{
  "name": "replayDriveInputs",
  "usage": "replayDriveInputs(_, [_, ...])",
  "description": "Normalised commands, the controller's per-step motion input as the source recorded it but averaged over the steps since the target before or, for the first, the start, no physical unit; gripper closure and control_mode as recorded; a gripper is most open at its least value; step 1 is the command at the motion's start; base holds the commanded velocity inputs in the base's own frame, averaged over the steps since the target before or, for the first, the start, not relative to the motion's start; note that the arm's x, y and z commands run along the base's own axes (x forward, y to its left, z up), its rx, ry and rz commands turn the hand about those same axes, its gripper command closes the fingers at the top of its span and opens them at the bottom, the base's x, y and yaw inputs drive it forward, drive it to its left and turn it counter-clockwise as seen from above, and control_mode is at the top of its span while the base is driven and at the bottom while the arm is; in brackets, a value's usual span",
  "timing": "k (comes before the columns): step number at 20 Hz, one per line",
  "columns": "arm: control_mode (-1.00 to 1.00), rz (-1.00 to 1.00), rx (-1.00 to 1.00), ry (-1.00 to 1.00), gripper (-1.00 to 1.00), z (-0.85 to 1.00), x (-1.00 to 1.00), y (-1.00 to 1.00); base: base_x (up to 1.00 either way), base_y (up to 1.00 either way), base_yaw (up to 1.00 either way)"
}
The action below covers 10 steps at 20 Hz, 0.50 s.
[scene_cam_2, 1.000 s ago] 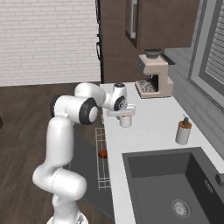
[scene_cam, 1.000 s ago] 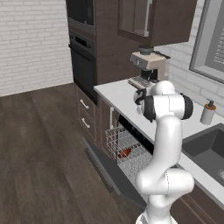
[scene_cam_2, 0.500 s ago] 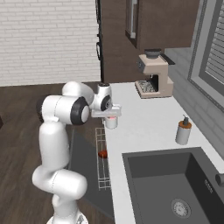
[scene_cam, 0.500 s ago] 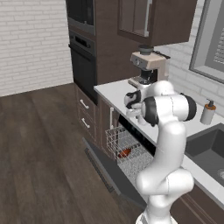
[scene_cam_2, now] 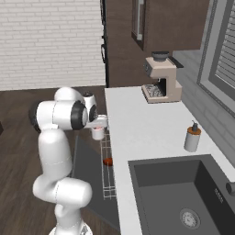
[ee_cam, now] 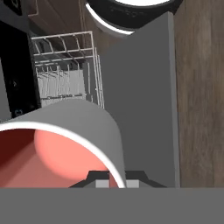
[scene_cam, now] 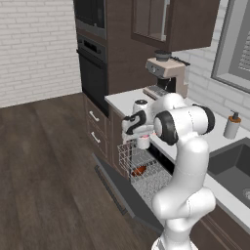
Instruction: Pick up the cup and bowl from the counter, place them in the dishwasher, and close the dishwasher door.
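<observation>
My gripper (scene_cam: pixel 142 136) is shut on the rim of the cup (scene_cam: pixel 143 142), a small white cylinder with a red inside. It hangs beyond the counter (scene_cam: pixel 126 100) edge, above the pulled-out wire rack (scene_cam: pixel 149 173) of the dishwasher. The right base view has the cup (scene_cam_2: pixel 97 134) under the gripper (scene_cam_2: pixel 97 128), beside the counter (scene_cam_2: pixel 137 124). In the hand view the cup (ee_cam: pixel 65 144) is large between the fingertips (ee_cam: pixel 101 183), with the rack (ee_cam: pixel 65 74) and the lowered dishwasher door (ee_cam: pixel 140 96) below. The reddish-brown bowl (scene_cam: pixel 139 170) (scene_cam_2: pixel 107 161) lies in the rack. The dishwasher door (scene_cam: pixel 119 188) (scene_cam_2: pixel 89 174) is dropped open.
A coffee machine (scene_cam: pixel 165 75) (scene_cam_2: pixel 160 80) stands at the back of the counter. A soap dispenser (scene_cam: pixel 231 126) (scene_cam_2: pixel 192 137) is next to the dark sink (scene_cam_2: pixel 179 193). The black wall oven (scene_cam: pixel 93 63) and brown drawers (scene_cam: pixel 95 128) are left of the dishwasher.
The arm has carried the cup from over the counter, off its edge, out over the dishwasher rack. The bowl in the rack has not moved.
</observation>
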Motion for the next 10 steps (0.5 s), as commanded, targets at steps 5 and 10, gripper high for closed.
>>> replayDriveInputs(5, [-1.00,-0.02,-0.19,0.03,1.00,-0.57,0.36,0.74,0.00,0.00,0.00])
replayDriveInputs(10, [-1.00,-0.11,-0.16,0.02,1.00,-0.34,0.48,0.53,0.00,0.00,0.00])
